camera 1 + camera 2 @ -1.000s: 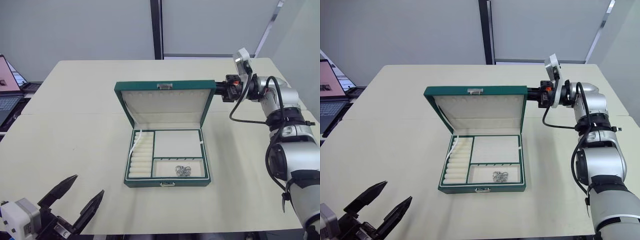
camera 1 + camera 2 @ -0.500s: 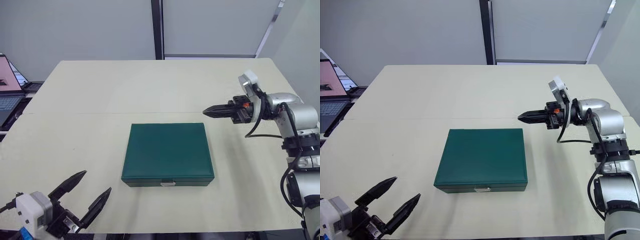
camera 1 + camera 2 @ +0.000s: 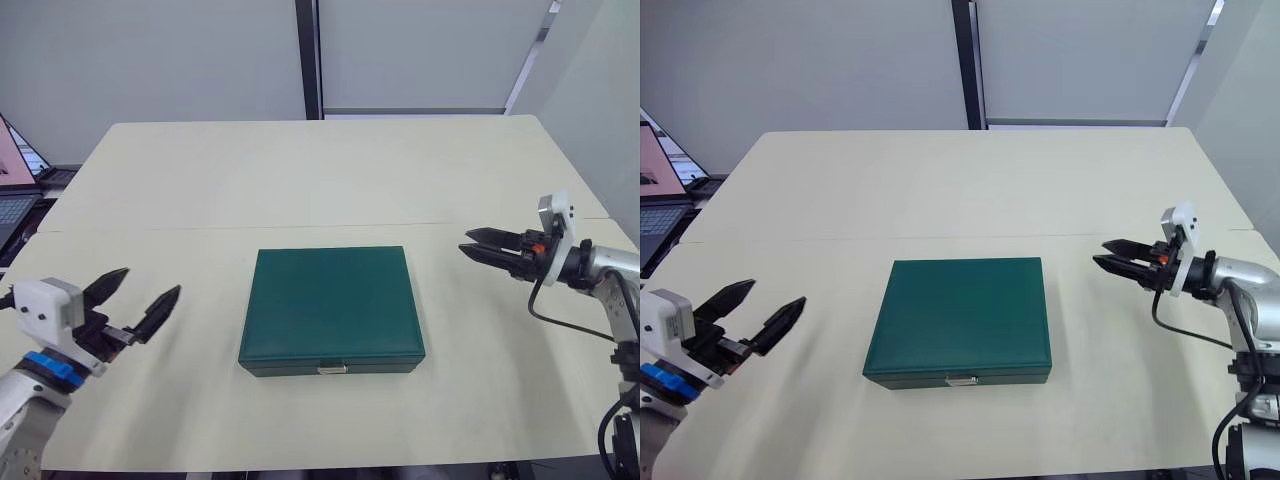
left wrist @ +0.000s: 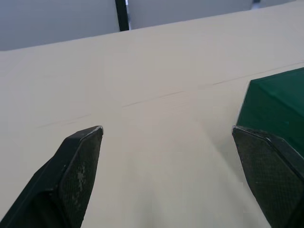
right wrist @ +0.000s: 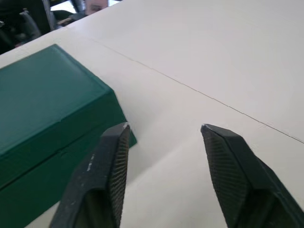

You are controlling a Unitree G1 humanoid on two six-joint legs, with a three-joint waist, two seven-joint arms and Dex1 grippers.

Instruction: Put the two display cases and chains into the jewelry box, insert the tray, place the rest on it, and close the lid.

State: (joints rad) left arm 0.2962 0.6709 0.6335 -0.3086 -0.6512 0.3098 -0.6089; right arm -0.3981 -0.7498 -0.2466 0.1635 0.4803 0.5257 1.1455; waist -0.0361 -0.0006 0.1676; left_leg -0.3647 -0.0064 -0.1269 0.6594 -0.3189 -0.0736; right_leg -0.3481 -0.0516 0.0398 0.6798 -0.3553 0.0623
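Now your jewelry box (image 3: 332,308) sits mid-bench with its lid (image 3: 333,294) shut; left gripper (image 3: 130,298) and right gripper (image 3: 483,246) flank it, fingers released and empty, so nothing seems left to do.

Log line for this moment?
jewelry box: lid shut | left gripper: open, empty | right gripper: open, empty, beside box

dark green jewelry box (image 3: 332,305), lid (image 3: 333,295) shut, flat mid-table

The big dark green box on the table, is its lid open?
No, the dark green rectangular jewelry box has its lid shut flat, with the small silver clasp at its front edge.
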